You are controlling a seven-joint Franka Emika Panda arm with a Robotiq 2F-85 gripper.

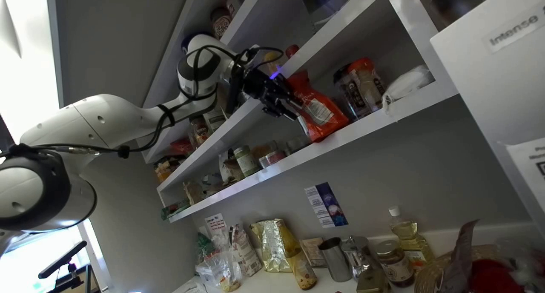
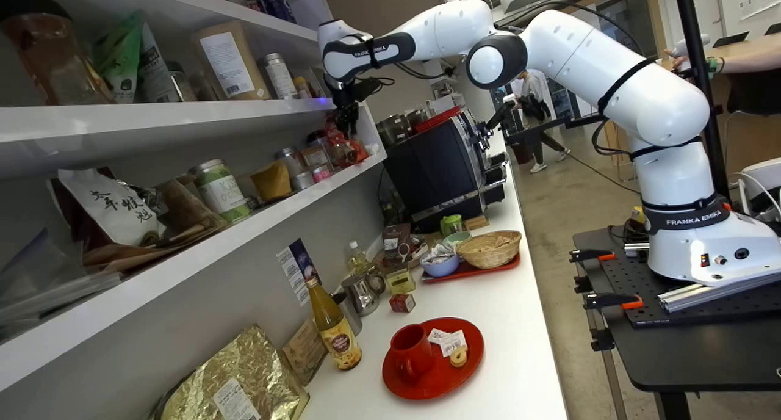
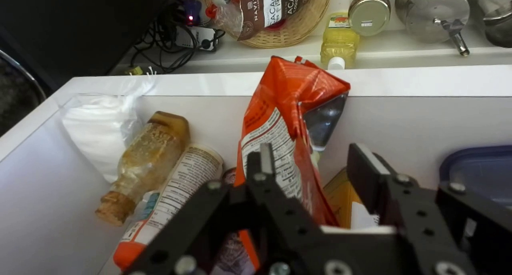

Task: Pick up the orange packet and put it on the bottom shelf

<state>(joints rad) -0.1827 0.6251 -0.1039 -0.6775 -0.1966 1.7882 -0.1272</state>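
Note:
The orange packet (image 1: pixel 321 112) is a glossy orange-red pouch with a pale printed panel. It stands tilted at the front edge of the bottom shelf (image 1: pixel 264 174), its lower end overlapping the board's edge. The shelf shows in both exterior views (image 2: pixel 152 285). In the wrist view the orange packet (image 3: pixel 276 123) runs behind the left finger and partly into the gap. My gripper (image 1: pixel 298 110) is beside the packet's upper part; in the wrist view the gripper (image 3: pixel 318 159) has its fingers partly open. I cannot tell if a finger touches the packet.
A higher shelf board (image 1: pixel 323 38) runs close above the gripper. Jars with an orange lid (image 1: pixel 368 86) and a white bag (image 1: pixel 408 84) stand beside the packet. A corked bottle (image 3: pixel 152 155) and a blue-rimmed container (image 3: pixel 480 173) flank it. A green-labelled jar (image 2: pixel 221 191) stands farther along.

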